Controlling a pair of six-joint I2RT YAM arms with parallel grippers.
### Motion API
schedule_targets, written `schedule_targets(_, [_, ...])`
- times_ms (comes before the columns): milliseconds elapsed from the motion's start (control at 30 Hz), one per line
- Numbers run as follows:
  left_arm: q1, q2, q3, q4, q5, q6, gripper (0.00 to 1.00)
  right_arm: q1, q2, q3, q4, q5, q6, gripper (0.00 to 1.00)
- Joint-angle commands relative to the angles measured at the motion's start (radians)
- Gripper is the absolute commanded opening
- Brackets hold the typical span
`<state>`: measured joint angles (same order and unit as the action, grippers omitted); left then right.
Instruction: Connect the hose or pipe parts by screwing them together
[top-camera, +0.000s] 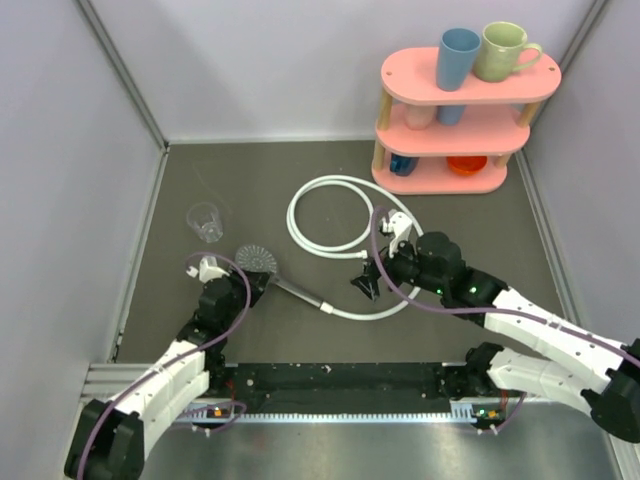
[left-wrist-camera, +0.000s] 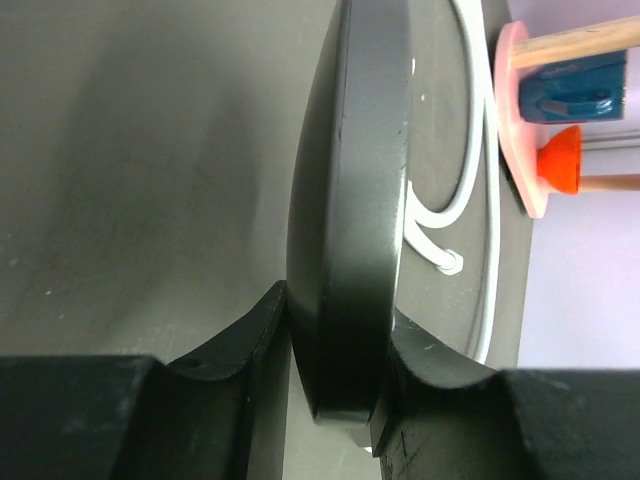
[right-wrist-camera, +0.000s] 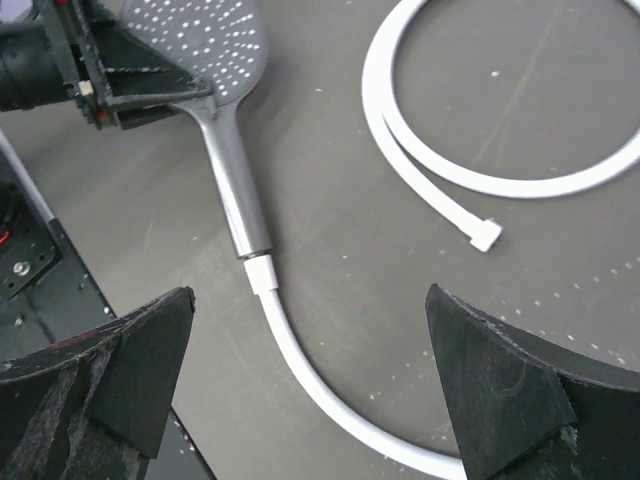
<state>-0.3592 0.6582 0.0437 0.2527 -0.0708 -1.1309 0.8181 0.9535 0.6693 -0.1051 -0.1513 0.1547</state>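
The dark grey shower head (top-camera: 256, 259) lies left of centre, its handle (top-camera: 298, 290) pointing right. My left gripper (top-camera: 252, 280) is shut on the head's rim. In the left wrist view the head (left-wrist-camera: 350, 220) stands edge-on between the jaws of that gripper (left-wrist-camera: 340, 370). The white hose (top-camera: 330, 215) loops behind. One hose fitting (right-wrist-camera: 260, 272) sits against the end of the handle (right-wrist-camera: 235, 190). The other end (right-wrist-camera: 486, 235) lies free. My right gripper (right-wrist-camera: 310, 300) hovers open above the hose (right-wrist-camera: 320, 380) near that joint, holding nothing; from above it (top-camera: 368, 283) is right of the handle.
A small clear cup (top-camera: 206, 222) stands behind my left gripper. A pink tiered shelf (top-camera: 450, 130) at the back right carries a blue cup (top-camera: 458, 58) and a green mug (top-camera: 505, 50). Grey walls close in the table on three sides.
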Motion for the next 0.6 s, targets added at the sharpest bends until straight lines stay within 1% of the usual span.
schedule_targets(0, [-0.003, 0.032, 0.044, 0.057, -0.03, 0.008, 0.08, 0.004, -0.059, 0.039, -0.086, 0.145, 0.032, 0.99])
schedule_targets(33, [-0.003, 0.031, 0.039, 0.056, -0.027, 0.005, 0.09, 0.004, -0.068, 0.055, -0.105, 0.172, 0.039, 0.99])
schedule_targets(67, [-0.003, 0.029, 0.039, 0.04, -0.032, 0.003, 0.16, 0.006, -0.073, 0.062, -0.148, 0.177, 0.046, 0.99])
schedule_targets(133, [-0.003, 0.023, 0.05, -0.007, -0.053, -0.007, 0.23, 0.004, -0.088, 0.081, -0.182, 0.177, 0.054, 0.99])
schedule_targets(267, [-0.003, 0.017, 0.061, -0.105, -0.054, -0.021, 0.32, 0.004, -0.131, 0.125, -0.284, 0.191, 0.075, 0.99])
schedule_targets(300, [-0.003, 0.012, 0.061, -0.128, -0.052, -0.044, 0.41, 0.004, -0.142, 0.131, -0.313, 0.197, 0.077, 0.99])
schedule_targets(333, [-0.003, 0.009, 0.068, -0.147, -0.047, -0.052, 0.45, 0.006, -0.157, 0.144, -0.323, 0.209, 0.083, 0.99])
schedule_targets(400, [-0.003, -0.006, 0.077, -0.202, -0.041, -0.058, 0.49, 0.004, -0.199, 0.151, -0.335, 0.208, 0.092, 0.99])
schedule_targets(433, [-0.003, -0.014, 0.088, -0.222, -0.044, -0.061, 0.62, 0.004, -0.209, 0.159, -0.343, 0.205, 0.095, 0.99])
schedule_targets(467, [-0.003, -0.023, 0.097, -0.248, -0.049, -0.069, 0.68, 0.004, -0.217, 0.165, -0.35, 0.203, 0.104, 0.99])
schedule_targets(533, [-0.003, -0.055, 0.132, -0.378, -0.073, -0.095, 0.78, 0.004, -0.232, 0.19, -0.387, 0.199, 0.114, 0.99])
schedule_targets(567, [-0.003, -0.068, 0.149, -0.43, -0.087, -0.108, 0.79, 0.004, -0.234, 0.199, -0.401, 0.197, 0.129, 0.99])
